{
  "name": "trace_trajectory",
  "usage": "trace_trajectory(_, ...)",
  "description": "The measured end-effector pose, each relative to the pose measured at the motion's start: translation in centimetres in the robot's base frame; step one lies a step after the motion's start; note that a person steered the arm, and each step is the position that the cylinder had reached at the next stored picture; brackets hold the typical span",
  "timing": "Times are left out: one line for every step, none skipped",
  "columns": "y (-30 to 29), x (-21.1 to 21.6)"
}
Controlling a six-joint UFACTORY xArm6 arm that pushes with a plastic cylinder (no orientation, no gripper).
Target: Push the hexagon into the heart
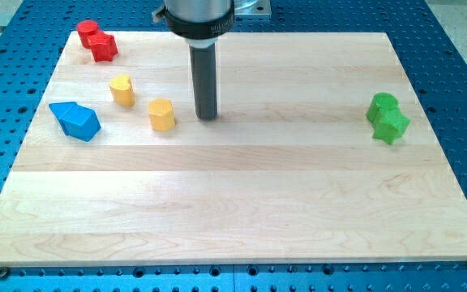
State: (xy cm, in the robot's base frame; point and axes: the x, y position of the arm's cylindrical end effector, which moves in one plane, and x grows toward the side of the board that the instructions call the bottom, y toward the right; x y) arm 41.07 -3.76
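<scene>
While the dark rod stands upright over the wooden bench (242, 203), my tip (207, 117) rests on the board just to the view's right of the yellow hexagon (161, 114), close beside it with a narrow strip of wood showing between them. That hexagon sits in the upper left part of the board. Up and to the view's left of it, a little apart, stands the yellow heart (122, 89), so the hexagon lies between the heart and the tip on a slanting line. Two blue blocks (75, 120) lie touching each other near the left edge, their shapes hard to make out beyond angled faces. Two red blocks (96, 40) huddle together at the top left corner, one rounded, the other star-like. Far off at the view's right edge, a green pair (388, 117) sits pressed together, a rounded one above a star-like one. No jaws exist on this arm, only the rod
</scene>
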Motion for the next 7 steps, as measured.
trace_trajectory(-0.3, 2.4)
trace_trajectory(-2.7, 1.5)
trace_trajectory(-5.7, -1.3)
trace_trajectory(-9.2, -3.2)
trace_trajectory(-9.4, -3.1)
trace_trajectory(-7.5, -0.6)
trace_trajectory(-6.6, 2.2)
